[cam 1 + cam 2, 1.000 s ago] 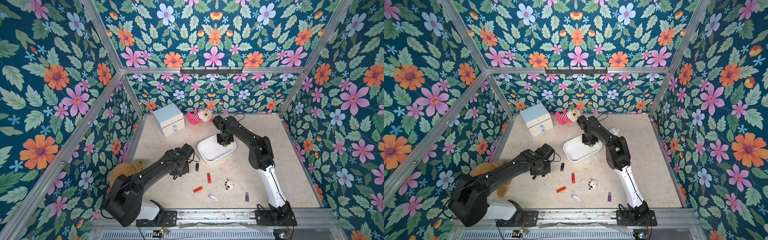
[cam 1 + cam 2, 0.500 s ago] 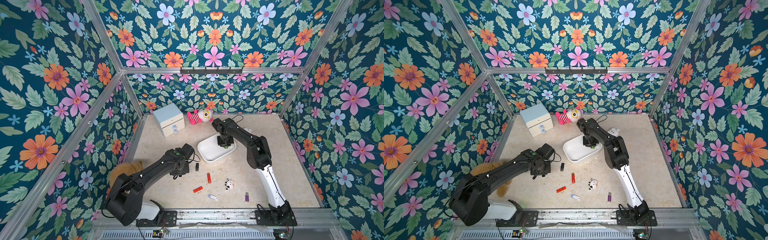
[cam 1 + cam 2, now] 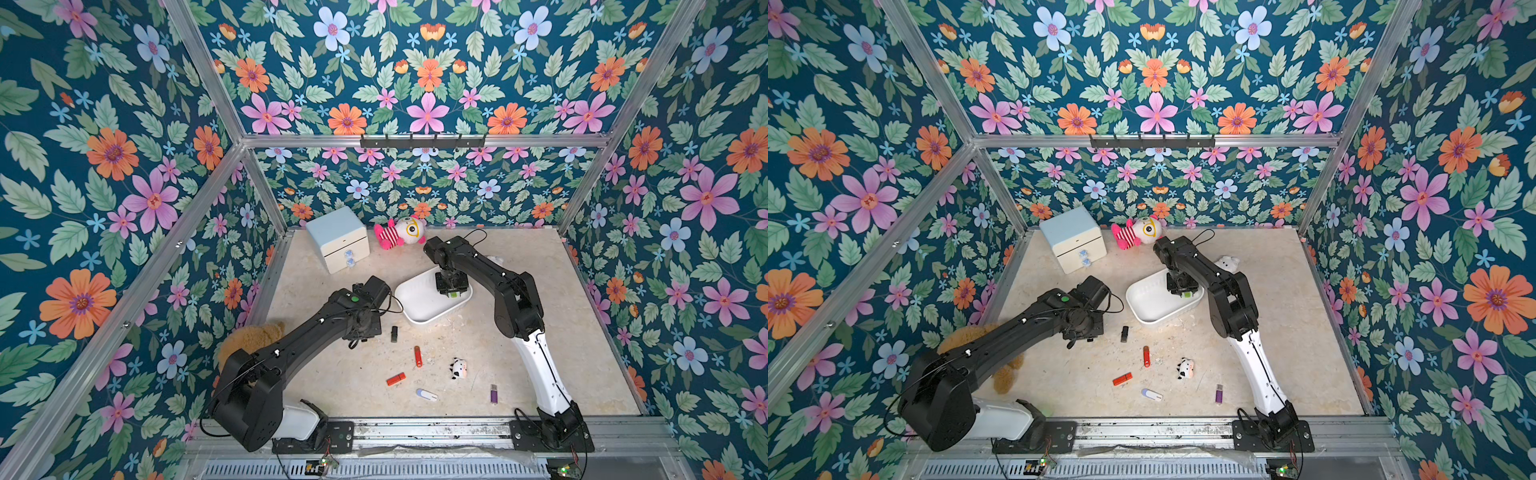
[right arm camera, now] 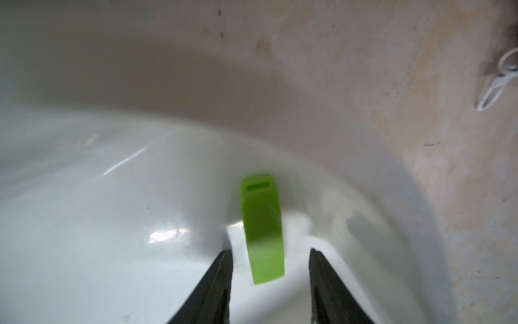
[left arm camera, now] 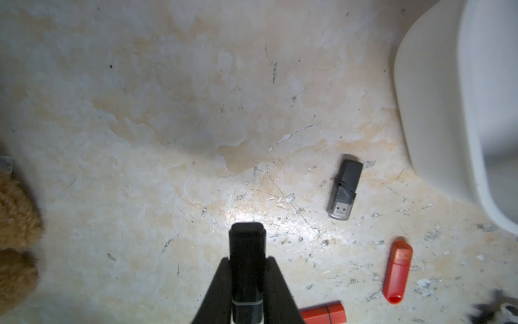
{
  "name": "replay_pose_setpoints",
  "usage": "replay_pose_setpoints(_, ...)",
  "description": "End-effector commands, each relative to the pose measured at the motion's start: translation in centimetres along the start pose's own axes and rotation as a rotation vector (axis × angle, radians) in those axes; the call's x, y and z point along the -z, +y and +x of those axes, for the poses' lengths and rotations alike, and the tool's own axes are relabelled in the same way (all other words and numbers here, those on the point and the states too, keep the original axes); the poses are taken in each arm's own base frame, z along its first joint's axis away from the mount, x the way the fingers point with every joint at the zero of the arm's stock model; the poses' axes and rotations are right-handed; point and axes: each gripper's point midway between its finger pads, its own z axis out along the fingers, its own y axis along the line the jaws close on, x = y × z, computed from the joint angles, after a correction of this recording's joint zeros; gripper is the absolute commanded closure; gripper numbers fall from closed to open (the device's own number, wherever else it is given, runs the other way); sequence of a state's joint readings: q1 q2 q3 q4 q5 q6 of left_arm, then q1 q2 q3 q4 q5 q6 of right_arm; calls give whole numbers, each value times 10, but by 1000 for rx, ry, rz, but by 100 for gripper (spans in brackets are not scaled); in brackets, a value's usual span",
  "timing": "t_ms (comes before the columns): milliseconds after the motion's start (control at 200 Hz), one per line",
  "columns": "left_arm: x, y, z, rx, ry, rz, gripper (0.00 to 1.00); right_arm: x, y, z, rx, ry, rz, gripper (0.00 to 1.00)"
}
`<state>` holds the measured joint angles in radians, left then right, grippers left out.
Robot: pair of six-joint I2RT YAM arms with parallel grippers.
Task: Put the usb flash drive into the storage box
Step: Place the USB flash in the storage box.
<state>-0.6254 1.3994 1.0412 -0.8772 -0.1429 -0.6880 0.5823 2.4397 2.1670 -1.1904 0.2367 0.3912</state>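
Note:
The storage box [image 3: 415, 309], a shallow white tray, sits mid-table in both top views [image 3: 1148, 307]. My right gripper [image 4: 270, 252] hangs open inside its far corner. A green usb flash drive [image 4: 263, 227] lies loose between the fingers and touches neither; a top view shows it as a green spot [image 3: 454, 294]. My left gripper [image 5: 247, 259] is shut on a black flash drive [image 5: 247, 244], held well above the table left of the box. In the top views the left wrist [image 3: 361, 320] hides those fingers.
Loose drives lie on the table: a grey-black one [image 5: 344, 190], two red ones [image 3: 417, 356] [image 3: 395, 379], a white-blue one [image 3: 427, 395] and a purple one [image 3: 493, 394]. There is also a cow figure [image 3: 458, 368], a drawer cabinet [image 3: 338, 239], a pink plush [image 3: 399, 232] and a brown teddy [image 3: 249, 340].
My right gripper has opened over the box and let go of the green drive. The left arm and its black drive have moved a little.

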Motion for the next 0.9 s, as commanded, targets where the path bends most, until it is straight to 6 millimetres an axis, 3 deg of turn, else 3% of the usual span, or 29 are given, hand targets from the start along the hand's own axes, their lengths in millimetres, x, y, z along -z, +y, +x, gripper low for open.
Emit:
replay_pose_setpoints(0, 11, 0, -11, -27, -18, -17, 100, 20, -4, -4, -14, -37, -8, 52)
replay_pose_setpoints(215, 34, -21, -45, -58, -78, 25, 100, 81, -16, -15, -78, -168, -77, 51)
replay_pose_setpoints(395, 39, -54, -71, -100, -91, 101, 100, 127, -52, -6, -124, -226, -38, 50)
replay_pose_setpoints(520, 37, -80, -89, -127, -103, 154, 100, 136, -80, 13, -171, -236, -22, 49)
replay_pose_setpoints(705, 27, -117, -113, -189, -113, 200, 100, 134, -122, 44, -261, -218, -19, 44)
replay_pose_setpoints(895, 12, -152, -123, -246, -94, 234, 100, 129, -142, 70, -305, -195, -10, 40)
